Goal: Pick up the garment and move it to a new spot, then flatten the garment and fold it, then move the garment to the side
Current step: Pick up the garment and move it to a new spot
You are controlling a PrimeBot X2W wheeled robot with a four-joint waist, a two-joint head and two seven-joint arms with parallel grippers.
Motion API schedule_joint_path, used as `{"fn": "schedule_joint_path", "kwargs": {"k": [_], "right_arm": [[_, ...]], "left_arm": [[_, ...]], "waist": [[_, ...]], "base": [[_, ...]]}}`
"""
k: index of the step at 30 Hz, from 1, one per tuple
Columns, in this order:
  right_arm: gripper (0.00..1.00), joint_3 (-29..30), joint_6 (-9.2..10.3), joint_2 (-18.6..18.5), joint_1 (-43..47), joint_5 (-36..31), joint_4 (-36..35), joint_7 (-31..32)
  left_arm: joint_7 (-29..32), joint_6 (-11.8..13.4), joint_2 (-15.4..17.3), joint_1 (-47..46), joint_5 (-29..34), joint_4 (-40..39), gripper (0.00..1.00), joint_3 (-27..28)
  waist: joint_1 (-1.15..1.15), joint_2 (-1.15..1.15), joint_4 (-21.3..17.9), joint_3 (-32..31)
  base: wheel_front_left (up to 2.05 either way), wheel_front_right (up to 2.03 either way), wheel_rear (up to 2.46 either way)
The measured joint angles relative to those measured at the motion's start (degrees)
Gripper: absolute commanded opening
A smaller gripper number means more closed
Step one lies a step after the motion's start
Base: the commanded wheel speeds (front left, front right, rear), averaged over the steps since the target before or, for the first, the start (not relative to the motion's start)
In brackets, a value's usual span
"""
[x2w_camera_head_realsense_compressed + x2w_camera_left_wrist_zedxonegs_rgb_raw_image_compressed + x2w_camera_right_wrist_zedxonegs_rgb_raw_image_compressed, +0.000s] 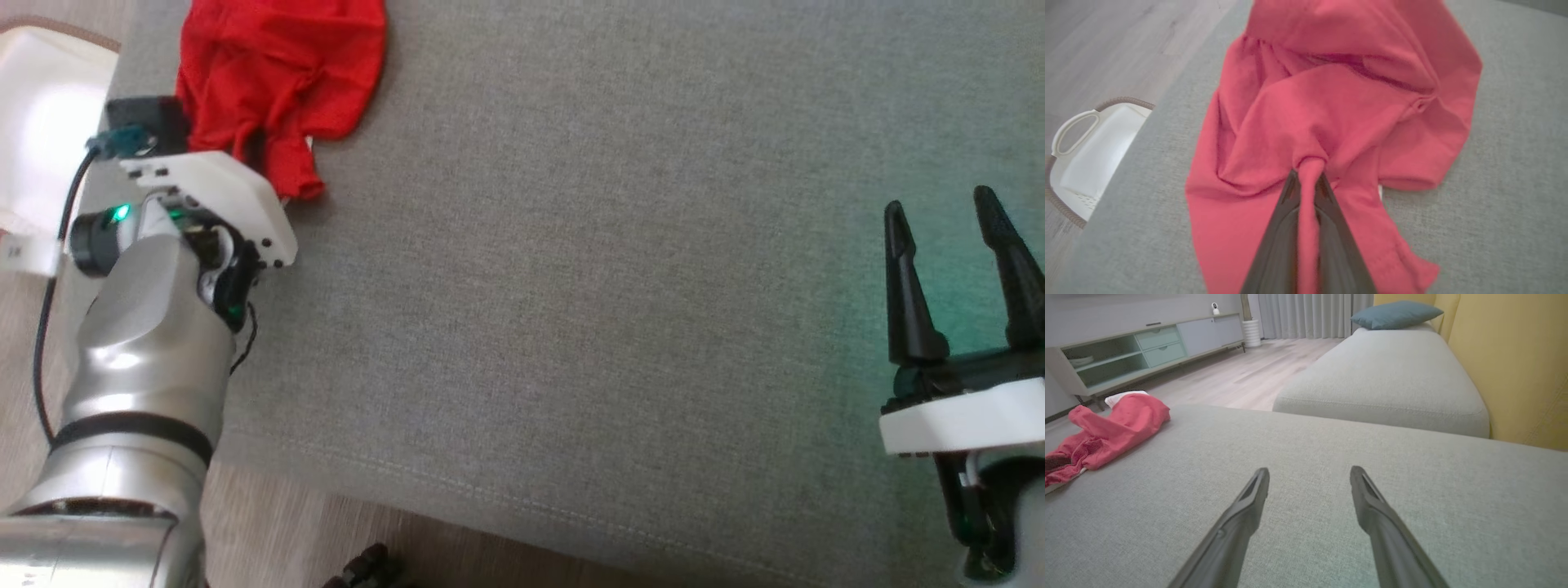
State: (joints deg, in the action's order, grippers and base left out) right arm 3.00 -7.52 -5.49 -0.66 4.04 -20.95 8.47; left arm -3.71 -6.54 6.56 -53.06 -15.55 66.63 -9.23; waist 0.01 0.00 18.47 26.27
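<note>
Pinching a bunched fold of red garment, L gripper is clamped on the cloth, fabric squeezed btwn its fingers. Garment lies crumpled at far-left part of grey cushion, near the edge by white basket. R gripper hangs w/ fingers spread, holding nothing, over bare cushion well apart from garment.

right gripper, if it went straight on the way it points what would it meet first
Probably the second grey seat ahead: the right gripper, open, points low across the near cushion towards it. Depth is unclear, so it might graze the near cushion first.
</note>
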Motion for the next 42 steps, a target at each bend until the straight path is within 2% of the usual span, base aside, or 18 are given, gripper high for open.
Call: {"fn": "schedule_joint_path", "kwargs": {"k": [6, 10, 20, 25, 31, 35, 39, 41, 42], "right_arm": [[1.00, 0.1, 0.00, 0.6, 0.1, 0.6, 1.9, -2.3], [1.00, -0.1, 0.00, 1.3, 0.7, 1.9, 3.5, -3.6], [1.00, -1.1, 0.00, 2.7, 6.0, 4.0, 6.9, -6.8], [1.00, -0.5, 0.00, 2.9, 10.3, 5.3, 7.7, -7.0], [1.00, -1.1, 0.00, 3.0, 11.8, 7.7, 7.9, -7.5], [1.00, -2.5, 0.00, 3.1, 11.5, 8.2, 7.7, -7.5], [1.00, -3.5, 0.00, 3.1, 9.4, 8.9, 7.8, -7.7], [1.00, -3.5, 0.00, 3.0, 8.9, 9.2, 7.9, -8.1], [1.00, -3.8, 0.00, 3.0, 8.1, 9.3, 8.3, -8.6]], "left_arm": [[-8.8, 1.6, 2.0, 2.3, -0.3, -0.3, 0.00, 0.7], [-10.5, 3.1, 3.7, 6.1, -0.3, -5.9, 0.00, 1.0], [-10.4, 7.4, 4.4, 26.3, 1.3, -32.3, 0.00, 1.4], [-5.3, 8.1, 4.0, 35.7, 2.2, -46.1, 0.00, -2.4], [-0.8, 7.5, 1.3, 41.9, 2.3, -56.1, 0.00, -8.1], [0.2, 6.2, -1.4, 42.1, 2.3, -57.4, 0.00, -13.1], [0.2, 5.6, -2.3, 39.5, 2.5, -57.3, 0.00, -17.0], [0.2, 5.4, -2.5, 38.3, 2.9, -57.0, 0.00, -18.1], [0.2, 4.9, -3.0, 35.7, 3.0, -55.7, 0.00, -19.7]], "waist": [[0.00, 0.00, -0.6, -4.1], [0.00, 0.00, -1.0, -8.2], [0.00, 0.00, -3.3, -19.0], [-0.01, 0.00, -5.1, -23.2], [-0.01, 0.00, -10.4, -24.5], [-0.01, 0.00, -15.4, -24.1], [-0.01, 0.00, -20.9, -22.8], [-0.01, 0.00, -22.3, -22.3], [-0.01, 0.00, -24.9, -21.3]], "base": [[0.00, 0.00, 0.00], [0.00, 0.00, 0.00], [0.00, 0.00, 0.00], [0.00, 0.00, 0.00], [0.00, 0.00, 0.00], [0.00, 0.00, 0.00], [0.00, 0.00, 0.00], [0.00, 0.00, 0.00], [0.00, 0.00, 0.00]]}}
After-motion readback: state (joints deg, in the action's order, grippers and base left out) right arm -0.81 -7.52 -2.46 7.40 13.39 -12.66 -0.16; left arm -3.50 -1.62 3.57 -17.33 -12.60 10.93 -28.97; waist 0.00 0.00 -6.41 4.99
